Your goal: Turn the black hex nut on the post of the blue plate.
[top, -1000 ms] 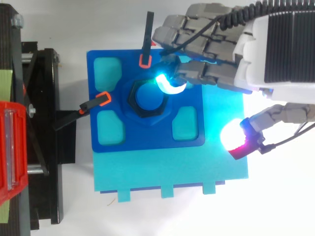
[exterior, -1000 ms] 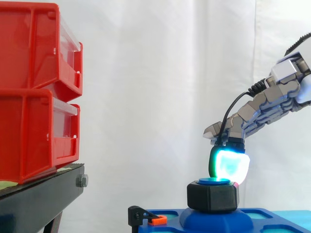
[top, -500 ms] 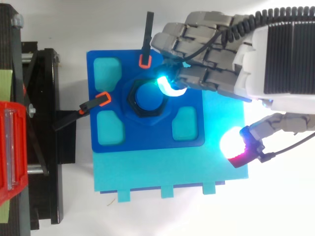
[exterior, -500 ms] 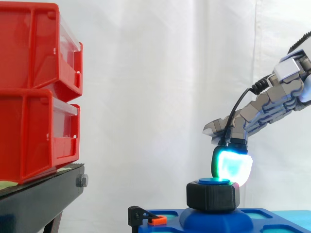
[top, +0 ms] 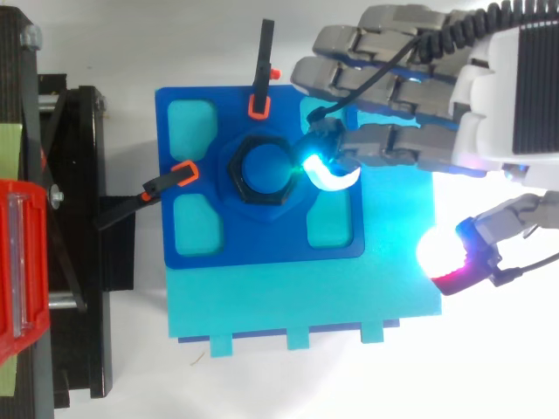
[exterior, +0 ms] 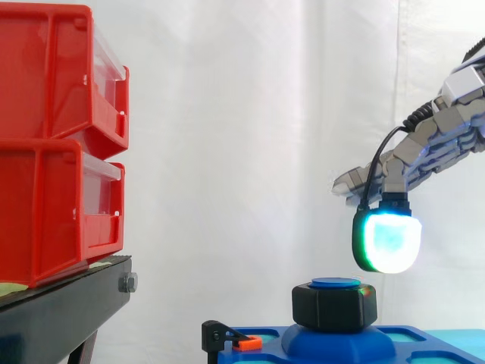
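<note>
White curtain [exterior: 242, 114] behind. Black hex nut [exterior: 334, 306] sits on post [top: 265, 166] of blue plate [top: 262, 240]. Robot hand [top: 397, 144] hovers just clear, fingers relaxed, holding nothing. Thread progress unreadable; turning probably remains.

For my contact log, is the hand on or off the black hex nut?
Off: a pad of the hand hangs clear above the black hex nut.

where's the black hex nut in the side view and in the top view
Side view: the black hex nut sits low, right of centre, at the bottom edge.
Top view: the nut is left of centre in the upper half, in the middle of the blue plate.
Shared landmark: the blue post, whose round top shows inside the nut.
</note>
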Tool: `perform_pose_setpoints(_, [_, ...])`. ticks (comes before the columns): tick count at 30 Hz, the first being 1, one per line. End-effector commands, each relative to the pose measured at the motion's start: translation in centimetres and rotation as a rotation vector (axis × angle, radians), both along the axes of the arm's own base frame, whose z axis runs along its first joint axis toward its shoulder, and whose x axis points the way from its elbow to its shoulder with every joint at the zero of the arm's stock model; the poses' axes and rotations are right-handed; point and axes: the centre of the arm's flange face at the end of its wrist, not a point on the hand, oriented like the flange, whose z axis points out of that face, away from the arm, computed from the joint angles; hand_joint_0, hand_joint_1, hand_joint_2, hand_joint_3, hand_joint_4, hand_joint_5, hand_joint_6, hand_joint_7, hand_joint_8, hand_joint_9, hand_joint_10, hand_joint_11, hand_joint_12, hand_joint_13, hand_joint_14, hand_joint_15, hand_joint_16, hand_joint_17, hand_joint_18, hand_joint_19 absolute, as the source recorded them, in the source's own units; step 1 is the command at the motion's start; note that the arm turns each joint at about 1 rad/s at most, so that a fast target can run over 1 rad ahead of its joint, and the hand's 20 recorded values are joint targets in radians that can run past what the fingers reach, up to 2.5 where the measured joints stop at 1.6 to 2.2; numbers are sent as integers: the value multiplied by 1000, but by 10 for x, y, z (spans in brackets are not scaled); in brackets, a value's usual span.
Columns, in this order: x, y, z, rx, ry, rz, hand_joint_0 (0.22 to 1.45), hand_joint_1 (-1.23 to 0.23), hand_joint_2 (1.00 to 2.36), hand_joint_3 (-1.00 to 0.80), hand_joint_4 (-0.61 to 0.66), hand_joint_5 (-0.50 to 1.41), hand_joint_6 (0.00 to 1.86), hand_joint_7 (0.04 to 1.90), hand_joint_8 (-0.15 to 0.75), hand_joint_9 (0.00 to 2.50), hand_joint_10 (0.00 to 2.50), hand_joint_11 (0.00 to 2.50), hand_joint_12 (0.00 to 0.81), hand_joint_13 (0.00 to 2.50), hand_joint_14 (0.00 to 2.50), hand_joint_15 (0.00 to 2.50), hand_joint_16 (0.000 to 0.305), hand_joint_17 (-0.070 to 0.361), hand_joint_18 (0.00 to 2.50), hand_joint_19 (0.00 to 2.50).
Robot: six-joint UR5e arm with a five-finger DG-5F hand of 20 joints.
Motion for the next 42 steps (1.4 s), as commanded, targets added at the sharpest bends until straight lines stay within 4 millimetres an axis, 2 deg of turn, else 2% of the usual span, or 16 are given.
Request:
perform_pose_setpoints(1, [-4, -1, 12, 1, -18, -6, 461, -777, 1000, -500, 111, -292, 502, 673, 144, 0, 0, 0, 302, 0, 0, 0, 41, 92, 40, 119])
perform_pose_setpoints(9, [0, -2, 16, 22, -56, -18, 458, -758, 1000, -500, 111, -292, 501, 671, 144, 0, 0, 0, 303, 0, 0, 0, 41, 93, 44, 119])
perform_pose_setpoints(17, [15, -1, 20, 70, -162, -42, 455, -748, 1000, -500, 113, -292, 501, 670, 146, 0, 0, 0, 305, 0, 0, 0, 41, 93, 48, 124])
perform_pose_setpoints(20, [24, 1, 9, 73, -168, -35, 451, -758, 1000, -500, 114, -292, 501, 673, 147, 0, 0, 0, 306, 0, 0, 0, 42, 94, 50, 122])
perform_pose_setpoints(21, [31, 2, -2, 73, -162, -33, 450, -760, 1000, -500, 114, -292, 501, 672, 148, 0, 0, 0, 306, 0, 0, 0, 42, 94, 50, 121])
perform_pose_setpoints(26, [40, 5, -12, 83, -167, -23, 459, -927, 1000, -500, 97, -300, 501, 667, 135, 0, 0, 0, 303, 0, 0, 0, 41, 92, 30, 90])
perform_pose_setpoints(28, [43, 5, -16, 84, -173, -21, 481, -949, 1000, -500, 60, -300, 502, 673, 117, 0, 0, 0, 299, 0, 0, 0, 40, 89, 0, 77])
perform_pose_setpoints(29, [47, 5, -23, 86, -179, -23, 484, -949, 1000, -500, 54, -300, 502, 668, 112, 0, 0, 0, 299, 0, 0, 0, 40, 90, 0, 52])
perform_pose_setpoints(34, [54, 4, -29, 100, -201, -11, 517, -986, 1000, -500, -25, -300, 501, 632, 93, 0, 0, 0, 281, 0, 0, 0, 38, 85, 0, 0])
perform_pose_setpoints(39, [56, 2, -32, 98, -206, -16, 518, -997, 1000, -500, -46, -300, 501, 626, 93, 0, 0, 0, 280, 0, 0, 0, 38, 86, 0, 0])
perform_pose_setpoints(42, [59, 0, -45, 101, -191, -17, 506, -991, 1000, -500, -47, -300, 501, 625, 97, 0, 0, 0, 286, 0, 0, 0, 39, 87, 0, 0])
